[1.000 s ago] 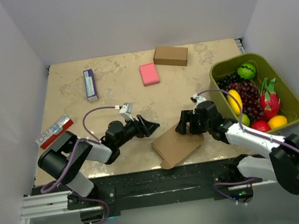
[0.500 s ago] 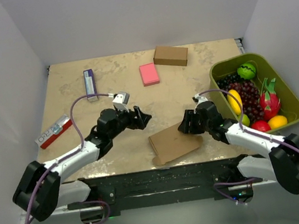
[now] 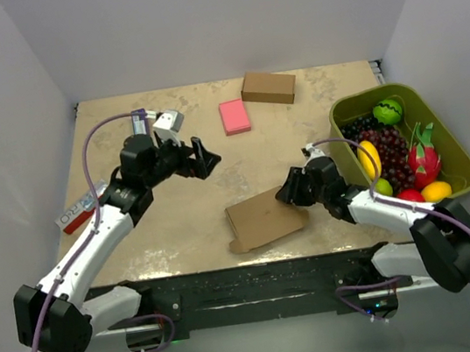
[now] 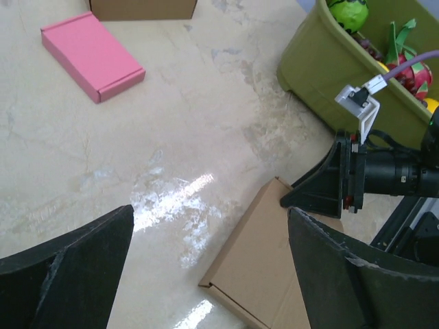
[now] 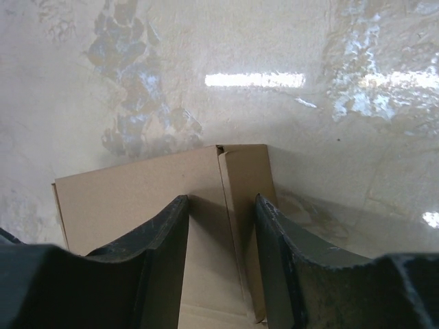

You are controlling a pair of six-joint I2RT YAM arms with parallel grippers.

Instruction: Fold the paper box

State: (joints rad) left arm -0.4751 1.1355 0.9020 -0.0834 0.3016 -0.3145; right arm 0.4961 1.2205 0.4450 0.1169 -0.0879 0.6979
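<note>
The paper box (image 3: 263, 218) lies flat on the table near the front edge, a plain brown cardboard piece with a narrow folded strip along its back side. It also shows in the left wrist view (image 4: 274, 260) and the right wrist view (image 5: 137, 192). My right gripper (image 3: 290, 190) is low over the box's right end, its jaws partly apart and straddling the folded strip (image 5: 221, 205). My left gripper (image 3: 206, 156) is open and empty, raised well back and left of the box (image 4: 210, 219).
A pink block (image 3: 234, 116) and a ready-made brown box (image 3: 269, 88) lie at the back. A green bin (image 3: 340, 111) of toy fruit stands at the right. A red and white pack (image 3: 81, 210) lies at the left edge.
My left arm has lifted and swung back and left, away from the box. The box has slid and turned leftward, with my right gripper staying at its right end.
</note>
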